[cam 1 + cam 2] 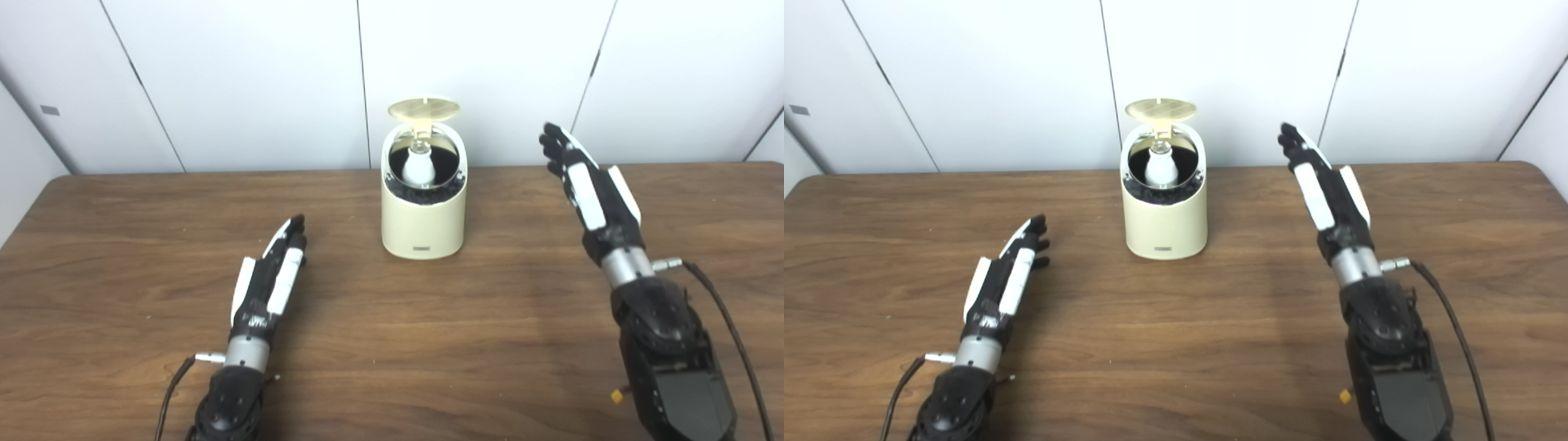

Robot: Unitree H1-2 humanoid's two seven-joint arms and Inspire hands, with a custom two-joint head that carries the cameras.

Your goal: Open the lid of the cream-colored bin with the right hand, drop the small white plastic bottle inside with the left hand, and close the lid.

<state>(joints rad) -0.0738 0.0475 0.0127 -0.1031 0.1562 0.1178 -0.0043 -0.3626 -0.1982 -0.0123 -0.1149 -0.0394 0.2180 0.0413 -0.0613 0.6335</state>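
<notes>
Now bottle (pixel 421 166) sits inside bin (pixel 422 226), apart from both robot hands.

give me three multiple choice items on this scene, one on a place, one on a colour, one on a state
1. Where is the bottle?
A. inside the bin
B. on the table by the left hand
C. in the right hand

2. What colour is the bin?
A. red
B. cream
C. blue

3. How is the lid?
A. shut
B. lying on the table
C. open, tipped up at the back

Key:
1 A, the white bottle shows through the bin's open top.
2 B, its body is cream against the brown table.
3 C, the lid stands up behind the opening; the left hand and right hand are both open and clear of it.
</notes>
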